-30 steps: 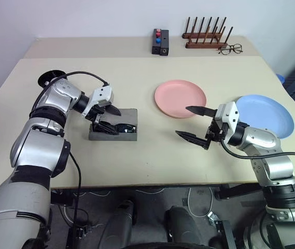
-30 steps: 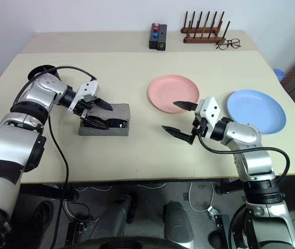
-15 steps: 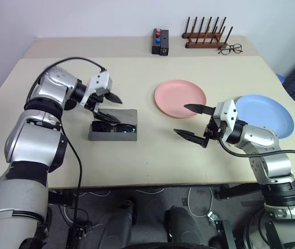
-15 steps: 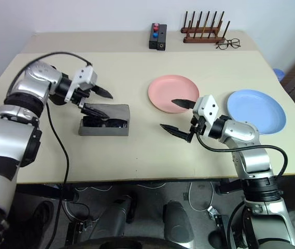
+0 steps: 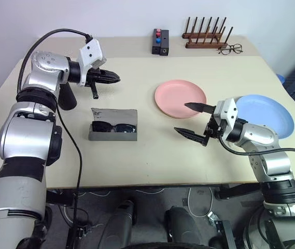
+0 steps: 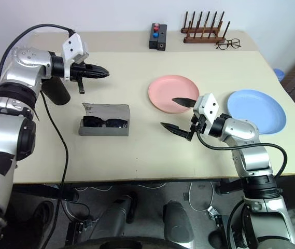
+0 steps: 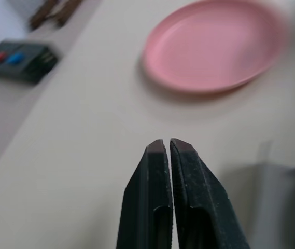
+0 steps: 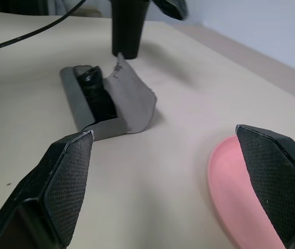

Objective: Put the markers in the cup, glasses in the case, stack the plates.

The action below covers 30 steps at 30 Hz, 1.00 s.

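Sunglasses [image 5: 114, 127] lie inside the grey case [image 5: 113, 130] on the table [image 5: 137, 161], lid not shut, so that step looks nearly done. Head views: left gripper [image 5: 114, 78] hangs above the table beyond the case, fingers pressed together, nothing between them. Just beside that arm stands the black cup [image 5: 67, 96]; cannot tell if any marker is in it, and no loose marker lies on the table. Right gripper [image 5: 195, 120] hovers between the case and the plates, fingers wide apart, empty, one finger over the near edge of the pink plate [image 5: 180, 98]. Blue plate [image 5: 265, 115] sits apart from the pink one, so stacking is left to do. Wire spectacles [image 5: 230, 49], a wooden rack [image 5: 204, 35] and a small black box [image 5: 160, 42] sit at the far edge, not part of the job. Left wrist view: the two fingers [image 7: 155, 197] meet at the tips, pink plate ahead. Right wrist view: fingers [image 8: 67, 187] spread, case open with sunglasses in it, cup behind it. Left, by my guess: close case, stack plates.
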{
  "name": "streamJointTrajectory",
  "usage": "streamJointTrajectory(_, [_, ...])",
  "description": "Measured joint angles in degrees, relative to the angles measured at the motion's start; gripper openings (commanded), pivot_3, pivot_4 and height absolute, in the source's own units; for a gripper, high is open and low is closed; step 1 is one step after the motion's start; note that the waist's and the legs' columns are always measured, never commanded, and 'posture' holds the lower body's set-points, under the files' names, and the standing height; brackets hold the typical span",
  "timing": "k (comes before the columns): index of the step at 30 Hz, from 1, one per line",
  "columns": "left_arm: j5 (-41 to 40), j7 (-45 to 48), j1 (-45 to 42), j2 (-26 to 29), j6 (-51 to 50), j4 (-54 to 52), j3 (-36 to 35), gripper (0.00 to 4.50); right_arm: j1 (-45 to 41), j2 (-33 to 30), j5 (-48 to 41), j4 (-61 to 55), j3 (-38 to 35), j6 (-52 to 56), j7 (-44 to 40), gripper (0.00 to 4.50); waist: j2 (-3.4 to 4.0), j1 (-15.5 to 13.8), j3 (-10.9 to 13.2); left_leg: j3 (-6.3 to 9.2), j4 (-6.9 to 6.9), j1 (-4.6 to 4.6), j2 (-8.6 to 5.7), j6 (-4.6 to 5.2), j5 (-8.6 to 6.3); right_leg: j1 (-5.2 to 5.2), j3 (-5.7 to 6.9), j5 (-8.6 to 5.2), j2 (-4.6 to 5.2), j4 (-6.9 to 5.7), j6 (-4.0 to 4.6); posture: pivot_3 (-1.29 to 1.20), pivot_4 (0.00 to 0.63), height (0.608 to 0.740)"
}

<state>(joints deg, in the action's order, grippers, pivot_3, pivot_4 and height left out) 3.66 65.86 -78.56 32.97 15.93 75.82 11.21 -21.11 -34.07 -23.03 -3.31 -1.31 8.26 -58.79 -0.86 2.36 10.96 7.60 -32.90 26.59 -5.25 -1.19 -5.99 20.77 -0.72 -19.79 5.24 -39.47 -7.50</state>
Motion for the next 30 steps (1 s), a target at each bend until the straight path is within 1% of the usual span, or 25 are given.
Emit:
streamJointTrajectory(6, [5.5, -6.1, 3.4, -1.2, 1.0, 0.7, 0.5, 0.08, 2.3, -0.7, -5.8, -4.2, -1.1, 4.1, -2.7, 4.5, 0.0, 0.1, 0.0, -0.01, 0.0, 0.0, 0.0, 0.0, 0.0, 0.01, -0.01, 0.0, 0.0, -0.02, 0.0, 0.0, 0.15, 0.74])
streamJointTrajectory(10, [7.9, -6.5, 5.0, -2.0, 1.2, 0.9, 1.0, 0.08, 2.6, -0.7, -6.4, -5.1, -1.2, 4.8, -2.2, 4.5, 0.0, 0.1, 0.0, -0.01, 0.0, 0.01, 0.0, 0.0, 0.0, 0.01, -0.01, 0.0, 0.0, -0.02, 0.0, 0.0, 0.15, 0.74])
streamJointTrajectory(15, [8.5, -2.0, 6.5, -2.5, 1.4, 1.0, 1.0, 0.08, 2.6, -0.7, -6.2, -5.1, -1.2, 4.9, -1.3, 4.5, 0.0, 0.0, 0.0, -0.01, 0.0, 0.02, 0.0, 0.0, 0.0, 0.02, -0.01, 0.0, 0.0, -0.02, 0.0, 0.0, 0.15, 0.74])
streamJointTrajectory(22, [7.8, 10.8, 6.4, -1.6, 0.2, 0.5, 0.1, 0.08, 2.4, -0.7, -4.7, -4.8, -1.2, 4.2, -1.0, 4.5, 0.0, 0.1, 0.0, -0.02, 0.0, 0.0, 0.0, -0.01, 0.0, 0.02, -0.01, 0.0, 0.0, -0.01, 0.0, 0.0, 0.15, 0.74])
streamJointTrajectory(30, [6.9, 19.3, 7.0, -1.4, -3.1, -0.1, -1.3, 0.08, 1.7, 0.0, -3.6, -3.1, -0.8, 3.0, -0.6, 4.5, 0.0, 0.1, 0.0, -0.02, 0.0, 0.0, 0.01, 0.0, 0.0, 0.02, -0.01, 0.0, 0.0, -0.01, 0.0, 0.0, 0.15, 0.74])
